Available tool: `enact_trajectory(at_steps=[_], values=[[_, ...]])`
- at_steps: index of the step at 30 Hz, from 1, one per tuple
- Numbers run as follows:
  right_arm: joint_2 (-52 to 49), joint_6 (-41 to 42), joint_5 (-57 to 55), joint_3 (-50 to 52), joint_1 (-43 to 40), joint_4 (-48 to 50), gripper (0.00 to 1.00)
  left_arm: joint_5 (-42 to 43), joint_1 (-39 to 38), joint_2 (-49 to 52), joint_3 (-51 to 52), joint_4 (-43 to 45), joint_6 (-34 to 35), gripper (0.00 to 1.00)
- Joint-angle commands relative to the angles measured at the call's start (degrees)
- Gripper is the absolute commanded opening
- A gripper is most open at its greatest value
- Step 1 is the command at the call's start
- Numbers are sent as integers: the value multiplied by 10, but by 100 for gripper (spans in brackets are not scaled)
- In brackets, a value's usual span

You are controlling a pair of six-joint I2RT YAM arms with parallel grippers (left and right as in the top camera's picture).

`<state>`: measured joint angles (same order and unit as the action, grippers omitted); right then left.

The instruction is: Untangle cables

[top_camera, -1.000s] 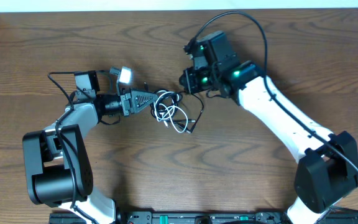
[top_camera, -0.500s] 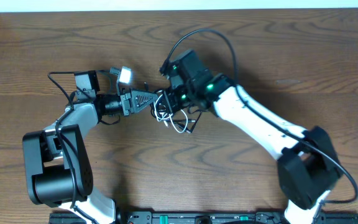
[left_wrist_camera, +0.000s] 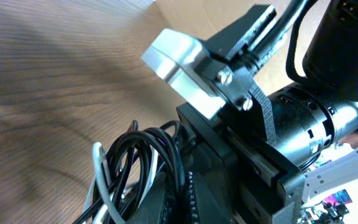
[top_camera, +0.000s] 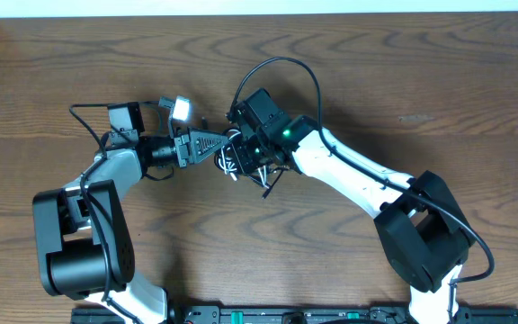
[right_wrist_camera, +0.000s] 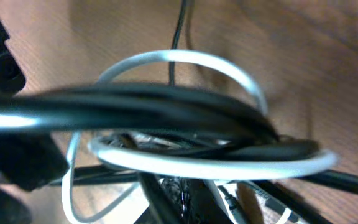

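Dark brown wood-grain desk (top_camera: 421, 72) fills the overhead view, with a pale strip along its far edge. Near the middle, both arms meet over a small tangle (top_camera: 236, 166) of two thin flexible cords, one black and one white. The left tool (top_camera: 227, 150), black and toothed, reaches in from the left with its fingers pressed together on the tangle. Its wrist view shows black loops and a white strand bunched against a ribbed finger. The right tool (right_wrist_camera: 188, 194) is just beside the same tangle, fingers together; whether a strand is pinched between them cannot be told. In the right wrist view the black cord (right_wrist_camera: 166, 107) crosses as a thick blurred bundle and the white cord (right_wrist_camera: 185, 59) loops around it. One black end trails onto the desk beside the tangle.
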<state>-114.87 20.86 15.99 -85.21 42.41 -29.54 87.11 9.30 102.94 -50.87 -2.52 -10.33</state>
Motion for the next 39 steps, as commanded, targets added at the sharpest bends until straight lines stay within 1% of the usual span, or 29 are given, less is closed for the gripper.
enact_trajectory(at_steps=[1, 8, 12, 15, 21, 23, 25, 26, 27, 29, 34, 39], values=[[-5, 7, -17, 3, -5, 13, 1, 18, 2, -11, -3, 1, -1, 7], [-5, 38, 26, 3, -5, 72, 1, 18, 2, -11, -3, 1, -1, 7], [-6, 58, 24, 24, -5, 122, 1, 18, 2, -11, -3, 1, -1, 7], [-6, 89, 11, 69, -5, 196, 1, 18, 2, -11, -3, 1, -1, 8], [-6, 130, -13, 191, -9, 387, 1, 18, 4, -11, -3, 1, 0, 7], [-6, 141, -54, 222, -9, 409, 1, 18, 7, -11, -3, 1, 1, 7], [-6, 152, -112, 240, -11, 388, 1, 17, 12, -11, -3, 1, 5, 7], [-6, 155, -144, 246, -17, 354, 1, 14, 16, -11, -3, 2, 13, 7], [-6, 155, -153, 246, -20, 338, 1, 7, 19, -11, -3, 2, 20, 7], [-6, 155, -185, 246, -37, 272, 1, -25, 29, -11, -3, 3, 48, 7], [-2, 152, -232, 241, -93, 146, 1, -150, 60, -11, -3, -1, 148, 7], [-1, 107, -241, 226, -157, 58, 1, -285, 85, -11, -3, -39, 217, 7]])
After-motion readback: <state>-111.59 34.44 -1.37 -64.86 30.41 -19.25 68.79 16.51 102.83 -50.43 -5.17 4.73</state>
